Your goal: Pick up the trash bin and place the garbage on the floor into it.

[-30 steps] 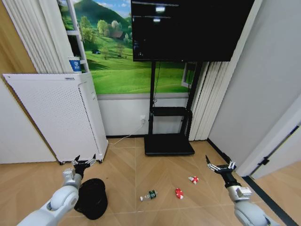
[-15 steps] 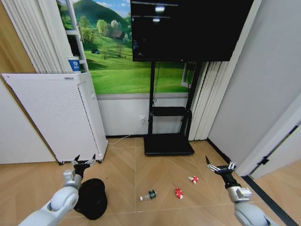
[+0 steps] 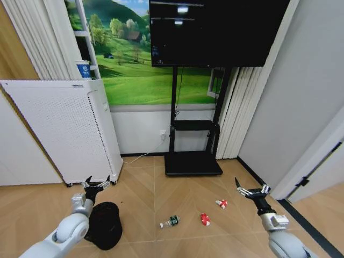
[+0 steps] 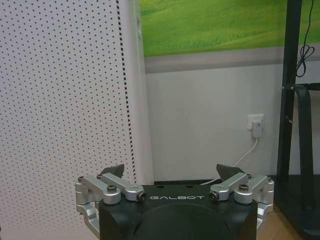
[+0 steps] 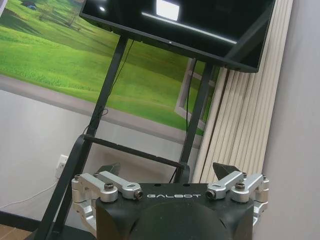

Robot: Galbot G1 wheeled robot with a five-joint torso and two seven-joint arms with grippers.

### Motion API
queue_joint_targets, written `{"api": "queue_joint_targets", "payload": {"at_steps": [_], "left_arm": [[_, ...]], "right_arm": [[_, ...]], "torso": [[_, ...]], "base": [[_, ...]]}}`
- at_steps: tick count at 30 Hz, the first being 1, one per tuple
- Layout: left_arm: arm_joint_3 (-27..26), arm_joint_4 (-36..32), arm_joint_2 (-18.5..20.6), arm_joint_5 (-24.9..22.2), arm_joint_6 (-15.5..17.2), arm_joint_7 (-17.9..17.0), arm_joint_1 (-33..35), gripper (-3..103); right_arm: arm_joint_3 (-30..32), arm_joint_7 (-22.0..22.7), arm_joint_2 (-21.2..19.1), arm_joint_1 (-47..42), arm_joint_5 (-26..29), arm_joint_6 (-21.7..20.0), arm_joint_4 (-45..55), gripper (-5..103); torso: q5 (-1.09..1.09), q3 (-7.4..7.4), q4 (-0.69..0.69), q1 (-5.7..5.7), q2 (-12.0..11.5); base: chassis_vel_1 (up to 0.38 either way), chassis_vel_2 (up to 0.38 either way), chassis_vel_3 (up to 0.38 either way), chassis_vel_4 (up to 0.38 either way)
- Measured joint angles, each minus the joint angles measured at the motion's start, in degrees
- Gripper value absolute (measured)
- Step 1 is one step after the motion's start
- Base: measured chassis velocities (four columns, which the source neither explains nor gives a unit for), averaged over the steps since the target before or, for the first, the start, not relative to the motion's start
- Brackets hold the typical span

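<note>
White perforated appliance (image 3: 64, 129) fills ten o'clock. The trash bin (image 3: 104, 226) stands on the floor at seven — left gripper (image 3: 97, 184) above it, fingers apart. Right gripper (image 3: 252, 190) at four, spread too. Garbage — bottle (image 3: 171, 221), wrappers (image 3: 205, 219) (image 3: 221, 203) — lies near five.

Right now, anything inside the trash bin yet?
Cannot tell: the trash bin shows only as a dark shape, its inside hidden. The bottle and two red-and-white wrappers lie on the floor. Left gripper and right gripper are open, empty.
</note>
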Motion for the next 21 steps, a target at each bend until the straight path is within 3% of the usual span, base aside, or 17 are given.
{"api": "queue_joint_targets", "payload": {"at_steps": [21], "left_arm": [[-1.56, -1.54, -1.86, 2.08, 0.41, -0.96, 4.95, 100]], "right_arm": [[1.23, 0.03, 1.98, -2.48, -2.07, 0.34, 1.01, 100]], "torso": [[-0.01, -3.41, 0.0, -1.78, -5.19]], "base": [[0.0, 0.0, 0.0, 0.0]]}}
